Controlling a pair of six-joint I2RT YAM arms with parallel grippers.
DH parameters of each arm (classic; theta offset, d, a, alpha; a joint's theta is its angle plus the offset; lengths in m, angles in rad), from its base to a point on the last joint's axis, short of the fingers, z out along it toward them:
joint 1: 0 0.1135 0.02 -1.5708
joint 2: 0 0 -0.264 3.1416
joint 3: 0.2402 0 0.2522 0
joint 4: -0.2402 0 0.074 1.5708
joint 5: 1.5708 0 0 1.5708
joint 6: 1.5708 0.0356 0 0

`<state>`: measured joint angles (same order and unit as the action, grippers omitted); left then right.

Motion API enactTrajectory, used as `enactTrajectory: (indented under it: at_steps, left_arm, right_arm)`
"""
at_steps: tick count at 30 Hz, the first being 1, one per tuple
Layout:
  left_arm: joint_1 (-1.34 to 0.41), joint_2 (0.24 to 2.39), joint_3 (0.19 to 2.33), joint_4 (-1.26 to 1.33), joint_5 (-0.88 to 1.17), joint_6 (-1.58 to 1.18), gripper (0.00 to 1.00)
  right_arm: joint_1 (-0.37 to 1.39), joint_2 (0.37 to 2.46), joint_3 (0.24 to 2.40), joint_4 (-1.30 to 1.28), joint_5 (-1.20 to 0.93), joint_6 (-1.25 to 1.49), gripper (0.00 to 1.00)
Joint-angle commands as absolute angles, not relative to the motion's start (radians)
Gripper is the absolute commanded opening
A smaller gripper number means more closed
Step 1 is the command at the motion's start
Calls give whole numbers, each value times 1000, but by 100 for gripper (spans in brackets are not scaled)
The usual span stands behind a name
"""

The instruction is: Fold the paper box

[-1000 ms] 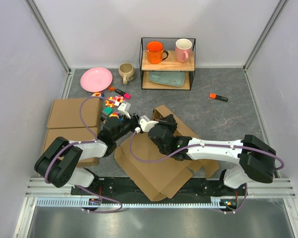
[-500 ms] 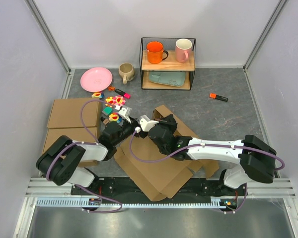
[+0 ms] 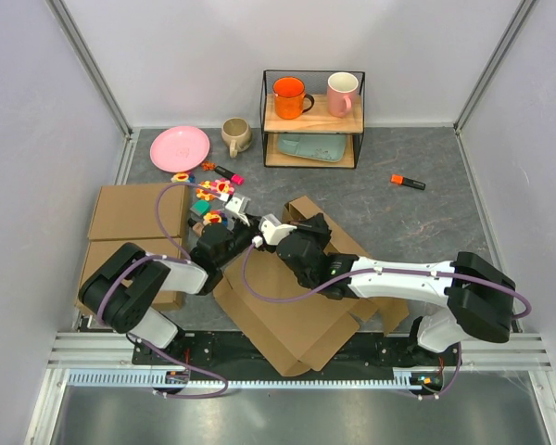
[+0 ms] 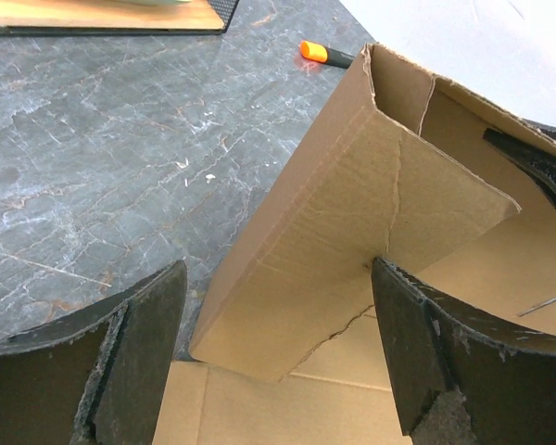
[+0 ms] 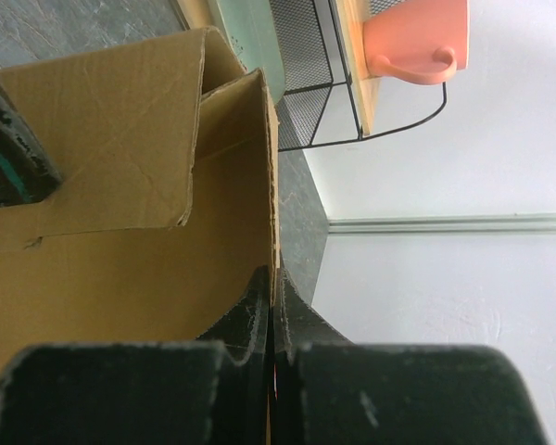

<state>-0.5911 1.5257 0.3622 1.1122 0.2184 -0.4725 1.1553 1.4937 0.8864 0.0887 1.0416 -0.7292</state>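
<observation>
The paper box (image 3: 287, 315) is a brown die-cut sheet lying partly folded at the table's middle front, with one side wall raised (image 3: 301, 206). My right gripper (image 3: 301, 230) is shut on the top edge of that raised wall; in the right wrist view the cardboard edge (image 5: 271, 185) runs straight into the pinched jaws (image 5: 271, 287). My left gripper (image 3: 244, 227) sits just left of the wall and is open. In the left wrist view its fingers (image 4: 139, 343) stand wide on either side of a folded flap (image 4: 371, 213) without touching it.
Two flat ready-made brown boxes (image 3: 134, 227) lie at the left. Small colourful toys (image 3: 213, 190), a pink plate (image 3: 180, 147) and a beige mug (image 3: 234, 135) are behind them. A wire shelf (image 3: 313, 116) holds an orange mug (image 3: 289, 96) and a pink mug (image 3: 342, 93). An orange marker (image 3: 408, 182) lies right.
My left gripper's jaws have spread wider, and the left arm's elbow has swung in toward the box. The right gripper has held still on the wall.
</observation>
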Motion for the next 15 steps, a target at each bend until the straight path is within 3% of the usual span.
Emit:
enactTrajectory:
  at_steps: [1, 15]
  left_arm:
    - [-589, 1552, 423, 1218, 153, -385, 87]
    - [-577, 1597, 388, 1359, 173, -367, 87]
  right_arm:
    - [1172, 1549, 877, 43, 948, -664, 0]
    - [1230, 1611, 874, 49, 1065, -730, 0]
